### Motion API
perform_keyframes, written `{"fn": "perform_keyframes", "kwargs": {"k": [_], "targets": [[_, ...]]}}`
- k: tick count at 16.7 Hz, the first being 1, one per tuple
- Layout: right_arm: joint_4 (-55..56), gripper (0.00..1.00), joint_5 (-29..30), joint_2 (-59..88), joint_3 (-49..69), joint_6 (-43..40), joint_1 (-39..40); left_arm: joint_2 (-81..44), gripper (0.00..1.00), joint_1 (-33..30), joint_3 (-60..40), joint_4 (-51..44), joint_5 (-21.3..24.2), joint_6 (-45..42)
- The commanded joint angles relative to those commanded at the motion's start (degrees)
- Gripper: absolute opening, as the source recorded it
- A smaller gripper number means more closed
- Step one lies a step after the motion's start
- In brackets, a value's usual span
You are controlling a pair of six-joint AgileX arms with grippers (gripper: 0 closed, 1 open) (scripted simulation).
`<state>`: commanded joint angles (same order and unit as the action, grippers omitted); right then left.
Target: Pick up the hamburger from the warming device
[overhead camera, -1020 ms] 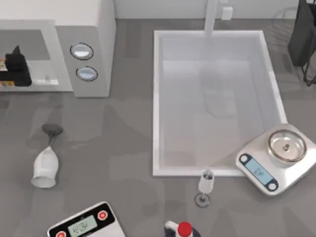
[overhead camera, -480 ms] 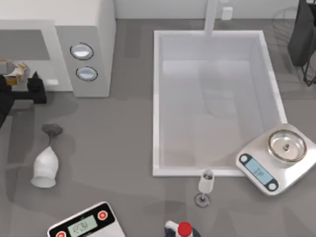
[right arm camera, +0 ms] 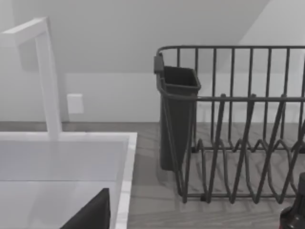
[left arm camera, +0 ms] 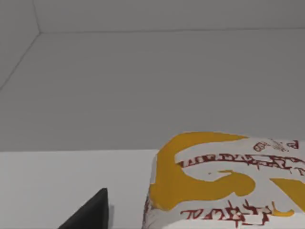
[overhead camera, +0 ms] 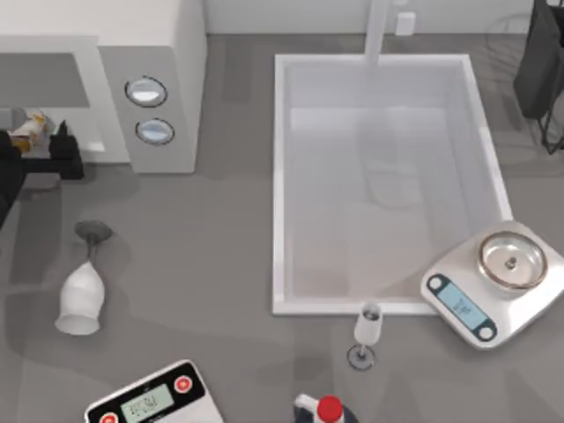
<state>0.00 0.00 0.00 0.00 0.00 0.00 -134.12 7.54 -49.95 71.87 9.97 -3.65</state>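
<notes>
The hamburger (overhead camera: 31, 124), a small wrapped bundle with orange and red markings, lies in the open cavity of the white warming device (overhead camera: 167, 53) at the table's far left. My left gripper (overhead camera: 35, 146) is at the cavity's mouth, open, with a dark finger on either side just in front of the hamburger. In the left wrist view the hamburger (left arm camera: 224, 181) looms close on the white floor, and one finger (left arm camera: 90, 212) stands beside it with a gap between them. My right arm is parked; one of its fingers (right arm camera: 90, 212) shows, facing the dish rack.
A wine glass (overhead camera: 79, 295) lies on its side in front of the microwave. A sink (overhead camera: 280, 176) with a faucet (overhead camera: 377, 31) takes the middle. Two scales (overhead camera: 493, 282) (overhead camera: 150, 401), a small upright glass (overhead camera: 366, 330), a red-capped bottle (overhead camera: 328, 410) and a dark dish rack (right arm camera: 238, 133) stand around.
My left gripper drew back from over the hamburger toward the table's front, uncovering it, then edged slightly toward it again. The right arm has not moved.
</notes>
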Motion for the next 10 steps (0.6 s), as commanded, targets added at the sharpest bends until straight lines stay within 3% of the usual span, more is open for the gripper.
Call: {"fn": "perform_keyframes", "kwargs": {"k": [5,10], "targets": [[0.0,1.0,0.0,0.0,0.0,0.0,0.0,-4.82,1.0,-0.38,-6.58,-4.19,-0.38,0.13],[0.0,1.0,0.0,0.0,0.0,0.0,0.0,-14.94,1.0,-1.39,-26.21,-15.2,-1.4,0.5]]}}
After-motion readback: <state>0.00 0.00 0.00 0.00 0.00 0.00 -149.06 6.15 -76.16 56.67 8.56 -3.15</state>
